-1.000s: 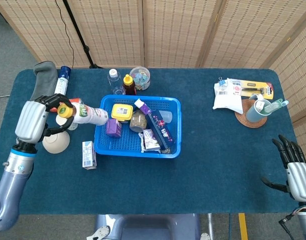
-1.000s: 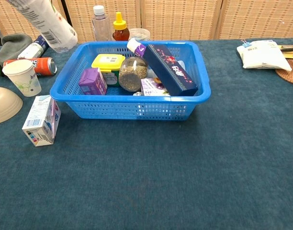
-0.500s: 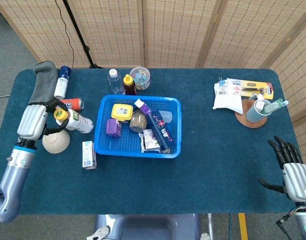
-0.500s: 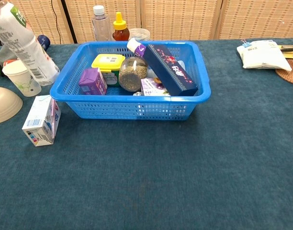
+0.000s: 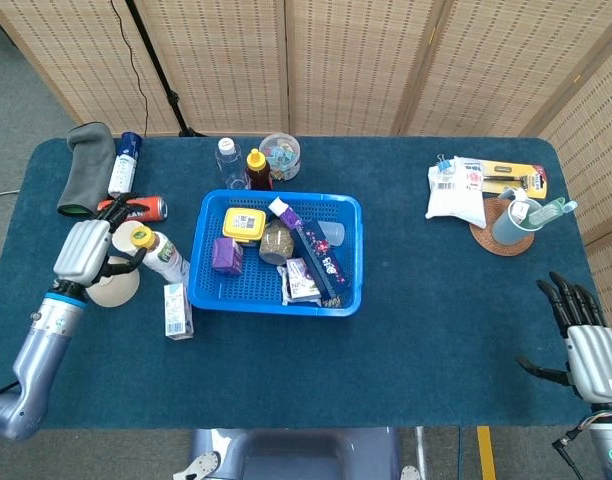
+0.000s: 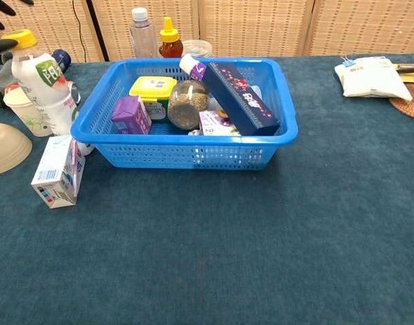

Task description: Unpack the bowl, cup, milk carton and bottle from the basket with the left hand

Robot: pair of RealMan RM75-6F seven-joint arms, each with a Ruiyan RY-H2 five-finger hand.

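The white bottle (image 5: 158, 255) (image 6: 46, 88) with a yellow cap stands upright on the table, just left of the blue basket (image 5: 286, 196) (image 6: 193, 145). My left hand (image 5: 86, 252) is beside it on the left. Its dark fingers (image 6: 3, 45) are spread, and one lies close by the cap. The paper cup (image 6: 26, 116) stands right behind the bottle. Partly under my left hand sits the beige bowl (image 5: 111, 290) (image 6: 4, 145). The milk carton (image 5: 176, 310) (image 6: 57, 170) stands in front of the bottle. My right hand (image 5: 586, 340) hangs open off the table's near right corner.
Inside the basket lie a yellow box (image 6: 151, 88), a seed jar (image 6: 187, 105), a purple carton (image 6: 129, 114) and a dark blue box (image 6: 241, 98). A red can (image 5: 136, 208), grey cloth (image 5: 81, 170) and bottles (image 5: 241, 160) sit behind. A white bag (image 5: 456, 190) and mug (image 5: 511, 225) are far right.
The bottle came down from a tilted hold in the air to stand upright beside the basket. My left hand lowered with it and its fingers have spread. The right hand barely moved.
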